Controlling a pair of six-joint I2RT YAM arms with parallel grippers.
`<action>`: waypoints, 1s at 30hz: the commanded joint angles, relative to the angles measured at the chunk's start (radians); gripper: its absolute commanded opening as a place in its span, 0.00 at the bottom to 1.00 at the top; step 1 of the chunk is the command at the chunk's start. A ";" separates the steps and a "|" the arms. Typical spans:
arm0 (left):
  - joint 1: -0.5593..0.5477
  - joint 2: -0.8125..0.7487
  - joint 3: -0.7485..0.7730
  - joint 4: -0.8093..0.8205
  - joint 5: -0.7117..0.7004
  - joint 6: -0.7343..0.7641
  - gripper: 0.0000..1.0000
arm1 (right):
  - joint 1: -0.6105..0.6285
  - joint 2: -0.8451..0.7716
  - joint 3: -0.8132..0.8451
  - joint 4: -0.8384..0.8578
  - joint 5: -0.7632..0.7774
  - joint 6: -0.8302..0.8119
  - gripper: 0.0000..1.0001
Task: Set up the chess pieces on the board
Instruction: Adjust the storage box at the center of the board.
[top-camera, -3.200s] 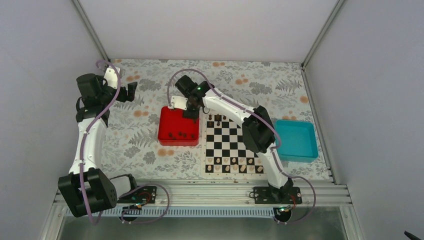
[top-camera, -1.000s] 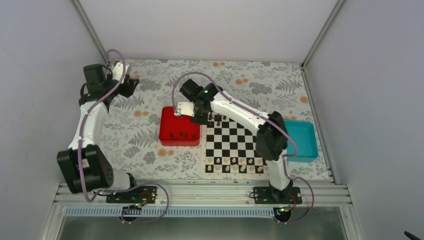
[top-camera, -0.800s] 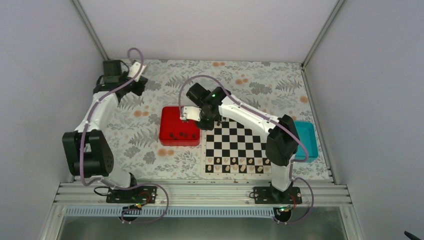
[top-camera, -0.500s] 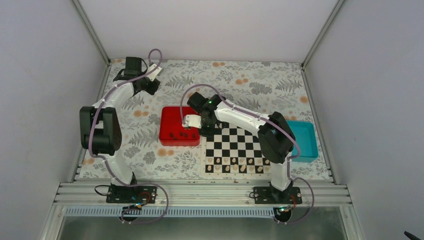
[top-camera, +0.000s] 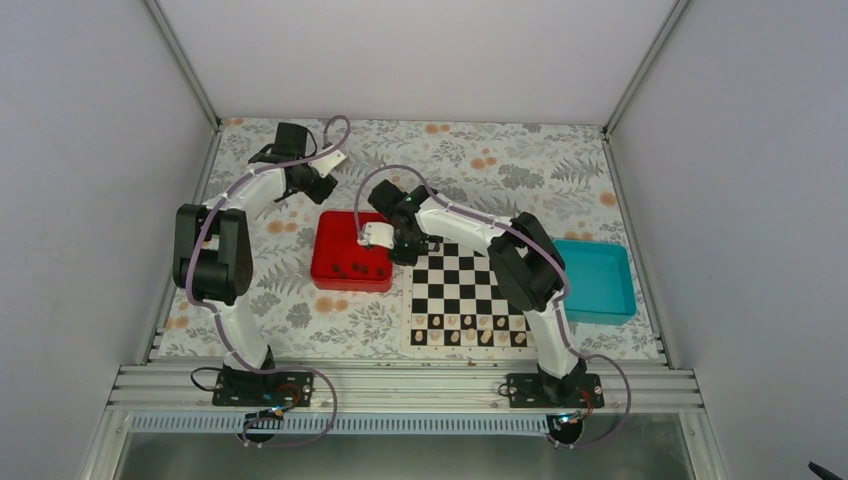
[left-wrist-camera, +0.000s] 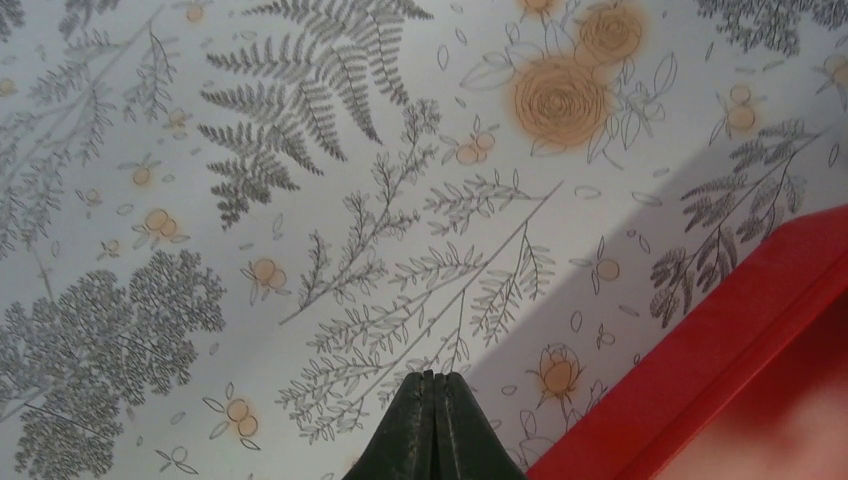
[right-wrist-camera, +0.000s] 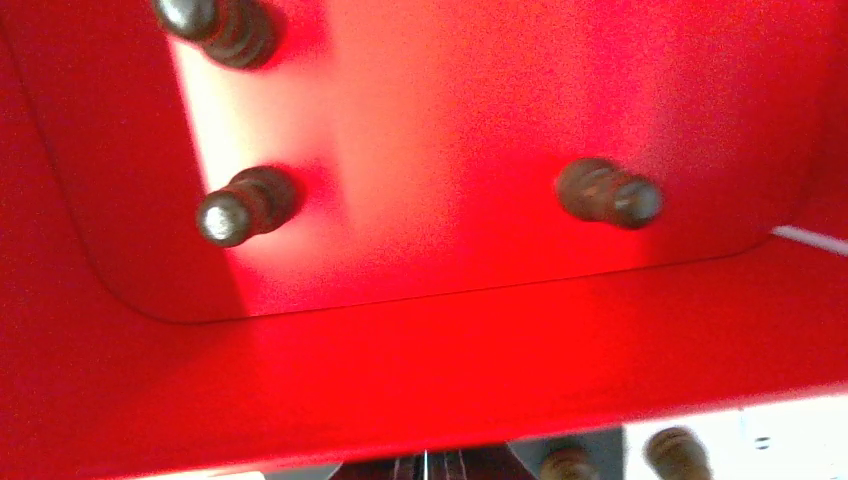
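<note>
The board (top-camera: 468, 300) lies right of the red tray (top-camera: 335, 232). Several dark chess pieces (top-camera: 362, 268) sit in the tray's near part; the right wrist view shows three of them standing on the red floor (right-wrist-camera: 245, 205). My right gripper (top-camera: 405, 252) hangs low at the board's far left corner, against the tray's right wall, its fingertips (right-wrist-camera: 430, 466) together with nothing seen between them. My left gripper (left-wrist-camera: 432, 378) is shut and empty above the floral cloth, beside the tray's far left corner (left-wrist-camera: 760, 340). The right arm hides the board's far row.
Pale pieces (top-camera: 465, 337) line the board's near row. A teal tray (top-camera: 595, 280) stands to the board's right. Two brownish piece tops (right-wrist-camera: 675, 450) show just past the red wall in the right wrist view. Floral cloth (top-camera: 480, 160) covers the table.
The left arm swung from the far left across to the red tray's back corner and its gripper closed. The right gripper dropped from over the tray's far right corner to the tray's right wall and closed.
</note>
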 joint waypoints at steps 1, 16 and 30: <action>0.004 0.007 -0.037 -0.037 -0.009 0.053 0.02 | -0.013 0.037 0.103 0.015 -0.024 0.023 0.04; 0.008 -0.003 -0.134 -0.041 -0.099 0.107 0.02 | -0.014 0.192 0.370 0.006 -0.013 0.038 0.04; 0.062 -0.026 -0.145 -0.048 -0.166 0.124 0.02 | 0.019 -0.028 0.204 -0.205 -0.040 -0.006 0.04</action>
